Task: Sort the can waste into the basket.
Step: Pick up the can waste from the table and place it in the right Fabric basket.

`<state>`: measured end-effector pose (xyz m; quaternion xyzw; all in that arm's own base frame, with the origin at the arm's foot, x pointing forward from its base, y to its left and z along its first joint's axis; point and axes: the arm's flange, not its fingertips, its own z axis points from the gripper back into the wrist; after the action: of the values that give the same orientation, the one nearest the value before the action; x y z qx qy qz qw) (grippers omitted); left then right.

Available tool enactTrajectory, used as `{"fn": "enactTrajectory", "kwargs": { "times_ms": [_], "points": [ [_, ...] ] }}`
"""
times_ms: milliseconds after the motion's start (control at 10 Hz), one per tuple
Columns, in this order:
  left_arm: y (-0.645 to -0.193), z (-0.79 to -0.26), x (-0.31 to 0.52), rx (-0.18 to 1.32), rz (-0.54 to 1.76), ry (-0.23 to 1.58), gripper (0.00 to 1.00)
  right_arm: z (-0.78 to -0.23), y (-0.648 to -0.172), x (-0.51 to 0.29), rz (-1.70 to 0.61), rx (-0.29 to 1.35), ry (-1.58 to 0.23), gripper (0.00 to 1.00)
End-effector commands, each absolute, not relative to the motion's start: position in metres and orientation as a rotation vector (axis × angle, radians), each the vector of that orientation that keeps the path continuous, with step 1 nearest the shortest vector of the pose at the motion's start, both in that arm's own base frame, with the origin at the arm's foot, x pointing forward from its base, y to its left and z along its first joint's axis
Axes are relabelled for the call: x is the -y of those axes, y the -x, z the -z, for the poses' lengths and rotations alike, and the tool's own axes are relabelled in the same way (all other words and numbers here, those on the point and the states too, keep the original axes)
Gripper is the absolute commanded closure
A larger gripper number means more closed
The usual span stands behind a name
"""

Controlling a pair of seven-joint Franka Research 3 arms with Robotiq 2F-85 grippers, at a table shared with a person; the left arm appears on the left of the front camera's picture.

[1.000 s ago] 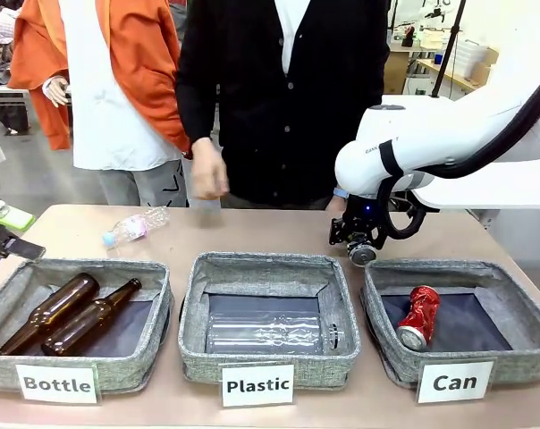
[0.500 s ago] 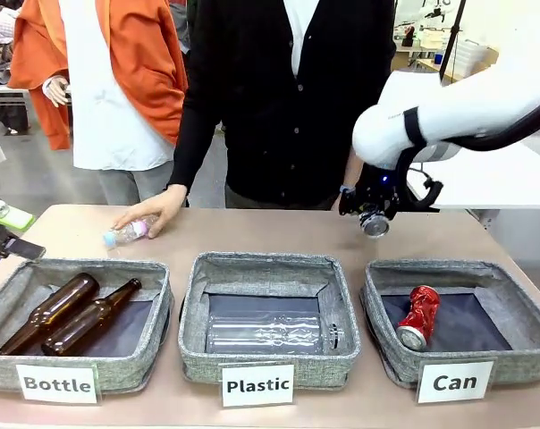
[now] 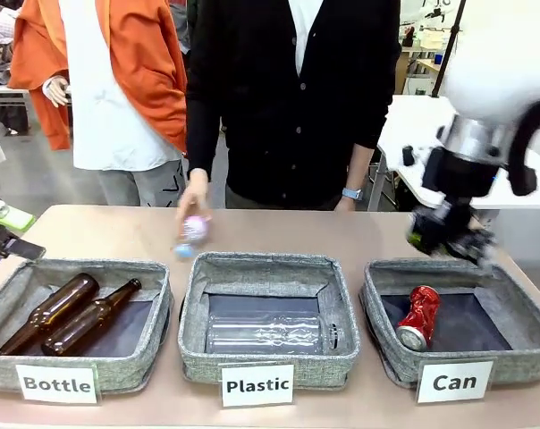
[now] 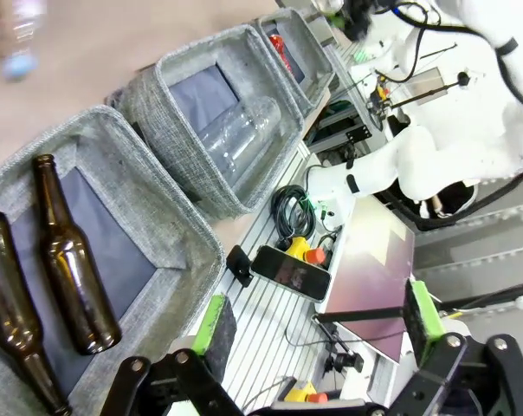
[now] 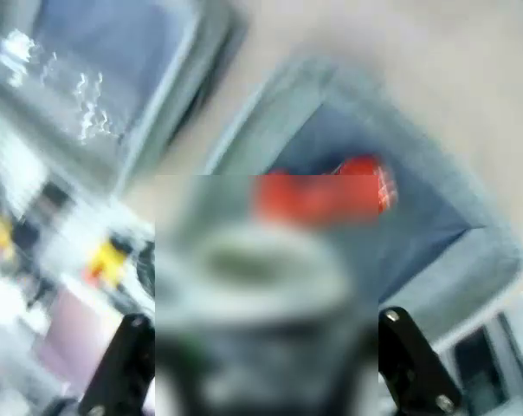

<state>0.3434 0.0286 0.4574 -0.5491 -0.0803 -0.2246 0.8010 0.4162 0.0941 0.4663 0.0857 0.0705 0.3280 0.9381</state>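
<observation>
Baskets stand in a row along the near edge of the table (image 3: 91, 228), three of them, grey fabric with dark lining. At the left, the one labelled "Bottle" (image 3: 11, 299) holds two brown glass bottles (image 3: 69, 313) lying side by side, necks pointing opposite ways; the left wrist view shows them too (image 4: 67, 260), with the left gripper (image 4: 313, 325) below them, its green-padded fingers spread wide with nothing between them. Just beyond the gap between the first two baskets, the person's hand (image 3: 195, 198) holds a small clear plastic bottle (image 3: 189, 236) above the tabletop, blurred by motion. The middle basket, labelled "Plastic" (image 3: 261, 268), has one clear plastic bottle (image 3: 268, 332) lying on its side across the floor. At the right, the basket labelled "Can" (image 3: 520, 299) contains the red crushed can (image 3: 419, 316), lying in its left half. The right gripper (image 3: 449, 234) hangs over that basket's far rim, heavily blurred. Its wrist view shows it clenched on a dark cylindrical can (image 5: 261, 286) that fills the near view, with the red can (image 5: 322, 195) and the basket's lining (image 5: 417, 234) beyond; the markings on the held can are too smeared to read.
</observation>
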Motion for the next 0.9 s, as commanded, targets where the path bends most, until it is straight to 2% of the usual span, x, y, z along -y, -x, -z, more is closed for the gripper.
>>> {"fn": "enactTrajectory", "kwargs": {
  "times_ms": [0,100,300,500,600,700,800],
  "points": [
    [-0.342,-0.458,-0.029,0.165,0.490,1.180,0.00,-0.455,-0.385,-0.064,-1.022,-0.274,-0.148,1.00],
    [-0.342,-0.458,-0.029,0.165,0.490,1.180,0.00,-0.451,-0.376,-0.052,-1.132,-0.286,-0.201,1.00],
    [-0.342,-0.458,-0.029,0.165,0.490,1.180,0.00,-0.444,-0.377,-0.041,-1.192,-0.263,-0.307,1.00],
    [-0.342,-0.458,-0.029,0.165,0.490,1.180,0.00,-0.440,-0.377,-0.037,-1.197,-0.246,-0.278,1.00],
    [-0.342,-0.458,-0.029,0.165,0.490,1.180,0.00,-0.439,-0.379,-0.035,-1.212,-0.223,-0.265,0.94],
    [-0.342,-0.458,-0.029,0.165,0.490,1.180,0.00,-0.439,-0.380,-0.033,-1.225,-0.189,-0.272,0.41],
    [-0.342,-0.458,-0.029,0.165,0.490,1.180,0.00,-0.439,-0.383,-0.034,-1.228,-0.181,-0.266,0.35]
  ]
}}
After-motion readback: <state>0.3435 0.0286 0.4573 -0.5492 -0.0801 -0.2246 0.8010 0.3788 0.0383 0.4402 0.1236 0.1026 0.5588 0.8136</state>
